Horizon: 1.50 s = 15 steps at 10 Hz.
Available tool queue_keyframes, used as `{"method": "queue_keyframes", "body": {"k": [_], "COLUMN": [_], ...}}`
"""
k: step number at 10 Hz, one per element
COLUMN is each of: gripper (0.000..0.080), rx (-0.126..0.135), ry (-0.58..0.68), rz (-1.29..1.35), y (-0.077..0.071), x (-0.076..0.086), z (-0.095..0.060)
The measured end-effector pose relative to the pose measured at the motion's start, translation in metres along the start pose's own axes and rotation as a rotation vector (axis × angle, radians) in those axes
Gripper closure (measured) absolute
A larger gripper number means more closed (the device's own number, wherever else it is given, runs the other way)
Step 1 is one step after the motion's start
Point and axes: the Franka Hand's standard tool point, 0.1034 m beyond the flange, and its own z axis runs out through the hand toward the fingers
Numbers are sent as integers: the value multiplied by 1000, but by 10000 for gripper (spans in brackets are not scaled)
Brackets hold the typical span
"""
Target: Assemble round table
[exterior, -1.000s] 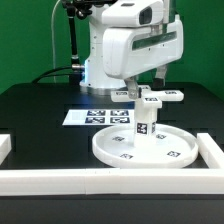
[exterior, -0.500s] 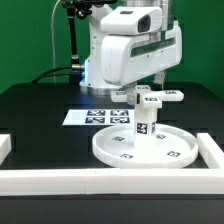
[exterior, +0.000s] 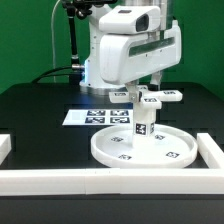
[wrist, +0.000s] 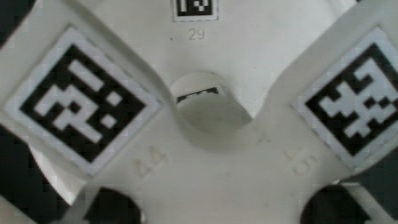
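Note:
The large round disc [exterior: 120,150] lies flat on the black table. The short post [exterior: 142,123] stands upright at its middle. The cross-shaped foot [exterior: 165,97] sits level on top of the post. My gripper [exterior: 143,90] comes down from above and is shut on the middle of the foot. In the wrist view the foot [wrist: 214,160] fills the picture, with tags on two arms and the post below showing between them. My dark fingers [wrist: 111,205] press either side of the foot's middle, and my gripper [wrist: 217,205] is closed on it.
The marker board [exterior: 85,117] lies flat behind the disc. White border walls run along the front [exterior: 60,180], the exterior view's right [exterior: 213,150] and left [exterior: 4,147]. The robot base [exterior: 100,70] stands behind.
The hand and wrist have shifted slightly toward the exterior view's left. The foot, post and disc have also shifted slightly that way.

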Motion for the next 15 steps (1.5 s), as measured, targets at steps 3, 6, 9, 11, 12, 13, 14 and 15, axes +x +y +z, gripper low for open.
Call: {"method": "queue_keyframes", "body": {"k": [3, 6, 9, 11, 12, 13, 14, 15], "gripper": [355, 353, 353, 353, 353, 353, 353, 353], "rx": [-14, -9, -4, -1, 4, 9, 12, 28], "ry": [29, 41, 45, 46, 47, 48, 54, 67], "rz": [263, 678, 975, 1073, 1157, 1216, 1272, 1467], "y": [4, 2, 2, 2, 2, 2, 2, 0], "x": [3, 8, 8, 9, 9, 8, 9, 6], "z": [0, 0, -1, -1, -1, -1, -2, -1]}}
